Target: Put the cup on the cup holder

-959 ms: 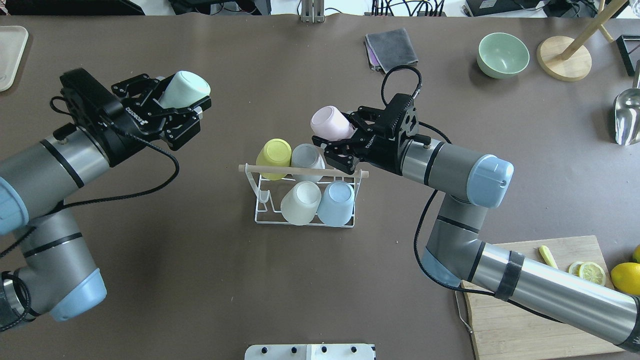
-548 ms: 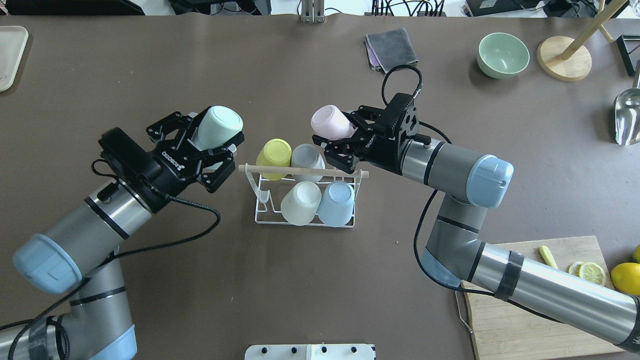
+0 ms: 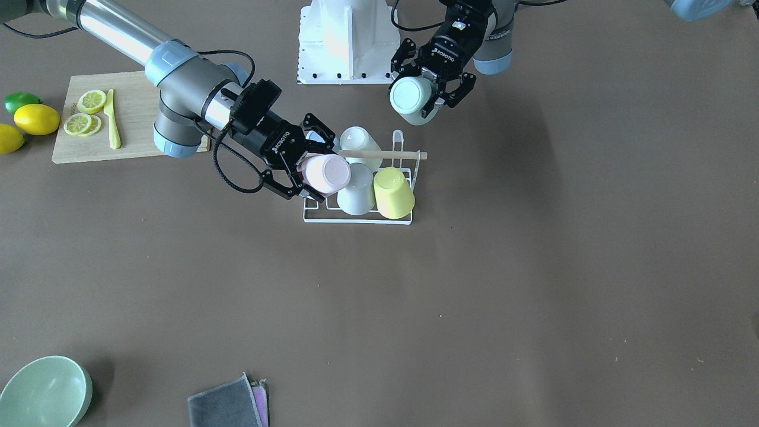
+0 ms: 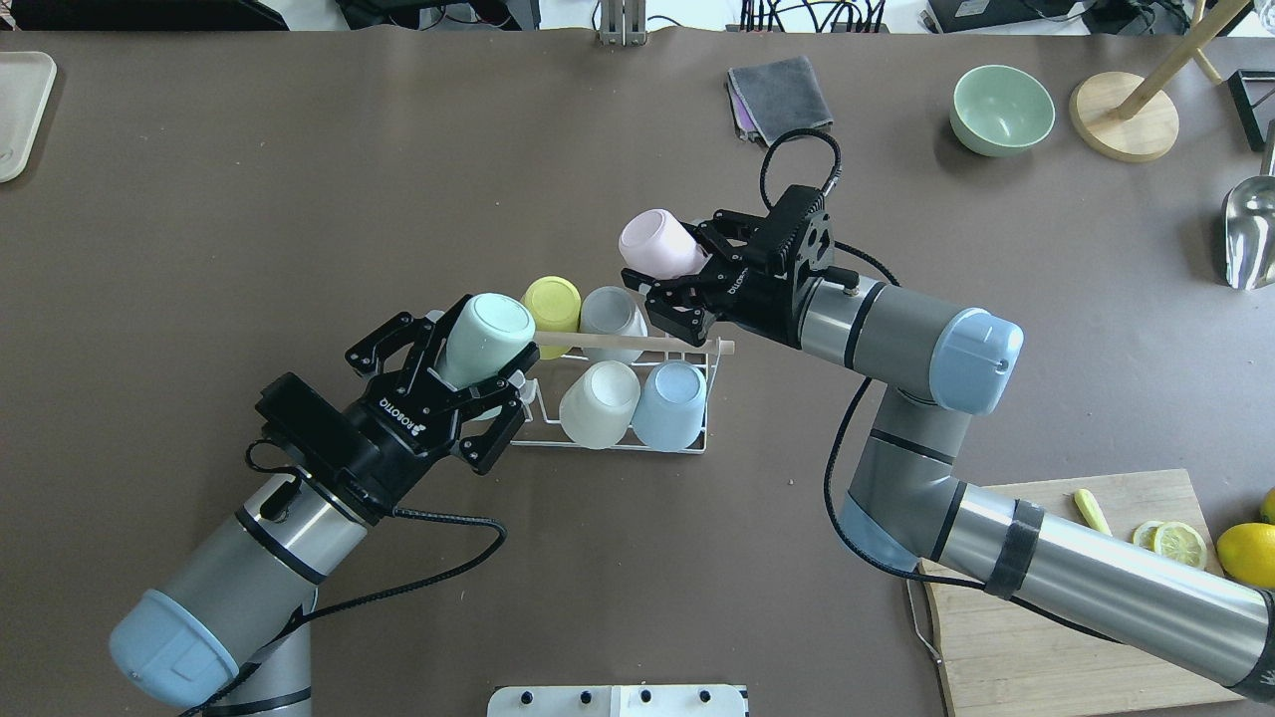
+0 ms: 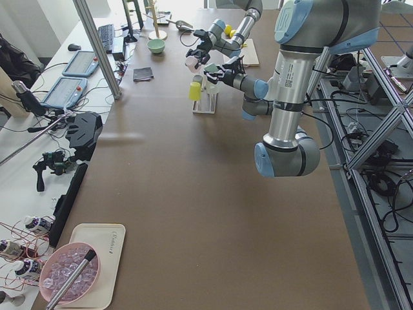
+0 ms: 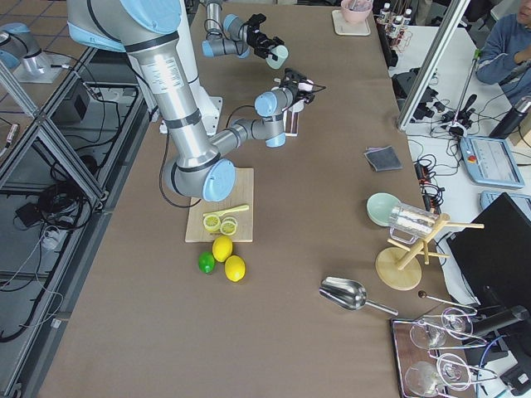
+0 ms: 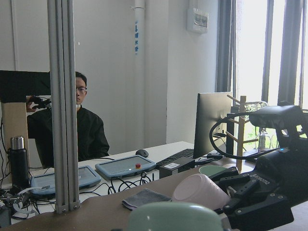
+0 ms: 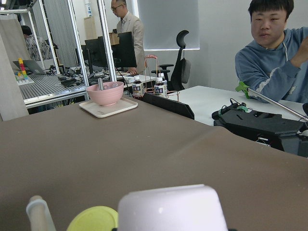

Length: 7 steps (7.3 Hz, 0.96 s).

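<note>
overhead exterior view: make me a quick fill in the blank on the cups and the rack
The mint cup is gripped by the ____. The right gripper is shut on the ____. The cup holder carries ____ cups.
Missing: left gripper; pink cup; four.

Both arms angle inward, the left black two-finger claw (image 4: 474, 364) clamping a mint-green cup (image 4: 488, 334), the right claw (image 4: 677, 269) a pale-pink cup (image 4: 652, 242).
</note>
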{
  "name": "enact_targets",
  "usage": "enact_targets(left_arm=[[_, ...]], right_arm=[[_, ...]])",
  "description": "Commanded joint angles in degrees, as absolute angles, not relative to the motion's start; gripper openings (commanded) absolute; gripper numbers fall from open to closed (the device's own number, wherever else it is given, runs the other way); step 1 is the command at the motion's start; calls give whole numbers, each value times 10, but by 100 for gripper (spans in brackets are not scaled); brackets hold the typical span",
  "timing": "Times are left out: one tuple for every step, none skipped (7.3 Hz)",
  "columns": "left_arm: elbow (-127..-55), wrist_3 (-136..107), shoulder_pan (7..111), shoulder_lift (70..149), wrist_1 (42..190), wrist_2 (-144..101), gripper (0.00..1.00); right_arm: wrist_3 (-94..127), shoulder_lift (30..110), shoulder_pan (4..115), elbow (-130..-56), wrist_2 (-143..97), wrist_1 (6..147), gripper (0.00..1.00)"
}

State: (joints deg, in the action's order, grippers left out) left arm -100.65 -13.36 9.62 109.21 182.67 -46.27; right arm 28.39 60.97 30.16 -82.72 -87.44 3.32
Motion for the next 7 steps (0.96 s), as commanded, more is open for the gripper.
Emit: enact_targets(left_arm=[[-1003, -112, 77, 1097, 1844, -458, 0], [-988, -111, 76, 1103, 1844, -448, 0], [-955, -110, 76, 1117, 1844, -420, 0], [-942, -110, 79, 1128, 1844, -418, 0], [-941, -109, 82, 1129, 1844, -418, 0], [-942, -108, 82, 1132, 1844, -418, 0], [-941, -108, 82, 1141, 1843, -418, 0]], right_arm=[[284, 610, 293, -827, -875, 19, 11], [284, 613, 289, -827, -875, 11, 11], [284, 614, 287, -827, -875, 11, 11], [284, 615, 286, -827, -875, 11, 12], [283, 615, 286, -827, -875, 11, 23], [283, 615, 286, -827, -876, 11, 36], [280, 615, 286, -828, -875, 11, 50]])
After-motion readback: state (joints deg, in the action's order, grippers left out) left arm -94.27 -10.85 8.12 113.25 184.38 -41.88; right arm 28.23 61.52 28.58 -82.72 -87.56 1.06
